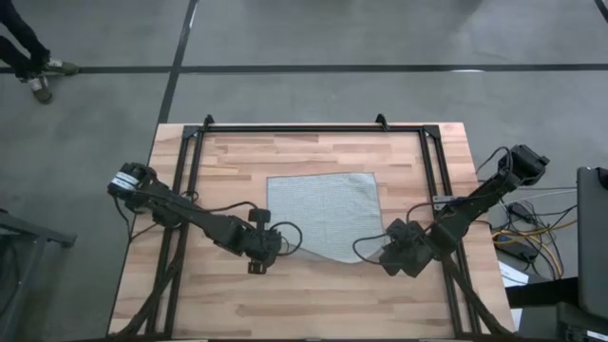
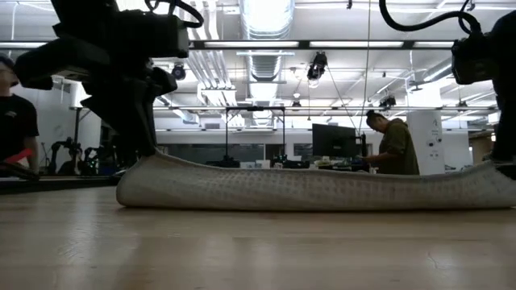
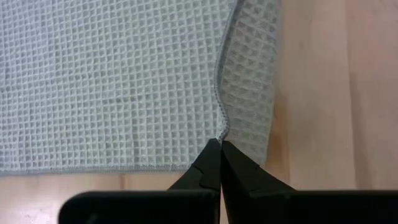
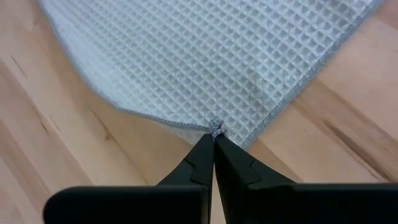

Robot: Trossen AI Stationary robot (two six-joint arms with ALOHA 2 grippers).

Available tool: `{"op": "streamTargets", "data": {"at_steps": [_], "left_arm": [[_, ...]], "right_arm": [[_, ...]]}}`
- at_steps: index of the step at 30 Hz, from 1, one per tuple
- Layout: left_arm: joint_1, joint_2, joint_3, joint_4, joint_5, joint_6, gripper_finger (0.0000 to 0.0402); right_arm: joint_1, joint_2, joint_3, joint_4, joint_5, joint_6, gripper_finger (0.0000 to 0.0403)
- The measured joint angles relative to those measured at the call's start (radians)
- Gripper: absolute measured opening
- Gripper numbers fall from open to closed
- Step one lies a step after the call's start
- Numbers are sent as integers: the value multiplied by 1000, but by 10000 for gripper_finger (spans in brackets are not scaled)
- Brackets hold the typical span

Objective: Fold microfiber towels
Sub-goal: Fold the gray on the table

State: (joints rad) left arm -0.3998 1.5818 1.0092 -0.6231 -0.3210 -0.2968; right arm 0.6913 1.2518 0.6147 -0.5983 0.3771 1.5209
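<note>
Right now both arms are down at the towel (image 1: 323,214), which lies spread near the middle of the desk (image 1: 313,304), a little toward its far edge. The left tool (image 3: 221,144) has its fingers pressed together on the cloth's near-left corner, where the hem has already turned over on itself into a narrow flap. The right tool (image 4: 214,135) is pinched shut on the near-right corner, with a small knot of hem bunched between its tips. From desk height the cloth sags in the middle and curls up at both ends where the arms hold it.

My worry is how little cloth each tool seems to have. Both grips look to be only on the very edge stitching, so a quick lift or a pull apart could let one corner slip free, and the towel would drop crooked. The turned-over flap on the left side could also get carried into the fold and leave a lumpy, uneven edge. If the two arms don't rise together, the cloth will likely skew.

People stand in the room beyond, well clear.
</note>
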Motion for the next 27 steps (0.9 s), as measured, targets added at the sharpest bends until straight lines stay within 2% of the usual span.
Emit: {"op": "streamTargets", "data": {"at_steps": [8,16,27], "left_arm": [[36,0,0,1,-2,-25,0],[64,-38,0,21,6,-23,0],[112,-137,0,15,0,9,0]], "right_arm": [[-31,-2,0,0,31,15,8],[-95,-15,27,-11,48,-84,8],[-199,-65,118,-186,53,-186,8]]}}
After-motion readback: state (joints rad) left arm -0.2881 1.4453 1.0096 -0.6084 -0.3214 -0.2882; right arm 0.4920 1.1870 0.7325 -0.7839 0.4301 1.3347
